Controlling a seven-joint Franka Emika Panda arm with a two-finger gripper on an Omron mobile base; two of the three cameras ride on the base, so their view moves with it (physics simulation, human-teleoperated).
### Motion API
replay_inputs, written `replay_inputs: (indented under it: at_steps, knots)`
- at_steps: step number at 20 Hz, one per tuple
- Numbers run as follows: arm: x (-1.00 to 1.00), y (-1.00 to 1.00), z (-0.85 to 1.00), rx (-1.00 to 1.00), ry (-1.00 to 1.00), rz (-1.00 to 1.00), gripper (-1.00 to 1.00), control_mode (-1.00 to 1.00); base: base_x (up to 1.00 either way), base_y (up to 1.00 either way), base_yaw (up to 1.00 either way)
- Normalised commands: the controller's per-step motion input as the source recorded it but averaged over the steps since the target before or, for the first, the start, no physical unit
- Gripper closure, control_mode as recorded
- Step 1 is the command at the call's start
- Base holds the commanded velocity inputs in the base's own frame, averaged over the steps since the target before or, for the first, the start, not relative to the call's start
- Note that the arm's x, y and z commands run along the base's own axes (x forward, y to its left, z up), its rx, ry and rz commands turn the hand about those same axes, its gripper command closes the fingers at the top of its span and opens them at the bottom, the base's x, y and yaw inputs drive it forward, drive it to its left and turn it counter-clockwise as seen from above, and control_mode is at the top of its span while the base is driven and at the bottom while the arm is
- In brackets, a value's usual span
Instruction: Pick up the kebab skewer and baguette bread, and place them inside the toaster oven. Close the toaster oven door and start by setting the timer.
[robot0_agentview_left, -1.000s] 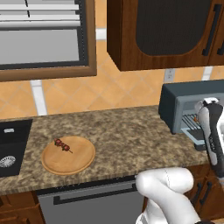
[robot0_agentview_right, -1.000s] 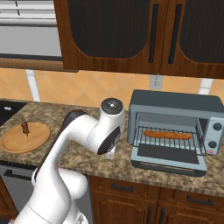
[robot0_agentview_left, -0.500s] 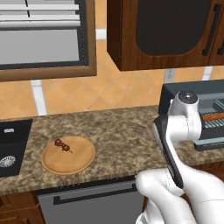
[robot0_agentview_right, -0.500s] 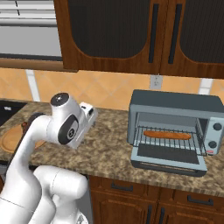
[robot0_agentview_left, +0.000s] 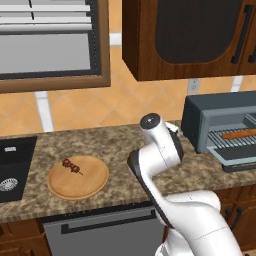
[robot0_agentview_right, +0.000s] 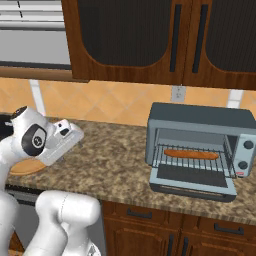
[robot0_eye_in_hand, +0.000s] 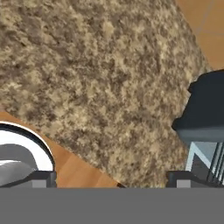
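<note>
Hovering gripper (robot0_eye_in_hand: 111, 179): jaws spread wide with nothing between them; hand view looks down along the two dark fingertips (robot0_eye_in_hand: 43, 178) at speckled counter, one tip at each lower corner
Arm position: bent over the middle of the granite counter (robot0_agentview_left: 115, 145), between the board and the oven; hand angled low toward the countertop
Kebab skewer (robot0_agentview_left: 71, 166): lying on the round wooden board (robot0_agentview_left: 80, 180), toward its far left part, well apart from the gripper; not yet picked up
Baguette bread (robot0_agentview_right: 191, 154): already resting lengthwise on the wire rack inside the oven
Toaster oven (robot0_agentview_right: 200, 120): at the right end of the counter, cavity exposed
Toaster oven door (robot0_agentview_right: 192, 182): folded down flat in front of the cavity; not yet closed; round knobs (robot0_agentview_right: 245, 145) on the right panel untouched
Step in hand: judged to be the reach for the skewer, with the bread half of the loading done
Risk, grasp: the skewer is thin and lies flat on the board; jaws closing too high would miss it, too low would press into the wood or skid the board
Risk, slip: a pinch on one meat chunk rather than across the stick could let it rotate or drop on the way
Risk, placement: the lowered door juts forward, so a low approach could strike it; the skewer could also nudge the loaf or fall through the rack wires
</note>
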Motion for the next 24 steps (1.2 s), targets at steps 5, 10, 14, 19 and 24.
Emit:
replay_inputs:
  at_steps: [5,10,14,19,24]
  knots:
    - [0.0,1.0,0.0,0.16,0.02,-0.31,-1.0,-1.0,0.0,0.0,0.0]
    - [0.07,1.0,-0.01,0.21,0.16,-0.23,-1.0,-1.0,0.0,0.0,0.0]
    - [0.32,1.0,-0.32,0.19,0.07,-0.12,-1.0,-1.0,0.0,0.0,0.0]
    - [0.61,0.83,-0.41,0.13,0.04,-0.02,-1.0,-1.0,0.0,0.0,0.0]
    - [0.53,0.46,-0.28,0.17,0.0,0.0,-1.0,-1.0,0.0,0.0,0.0]
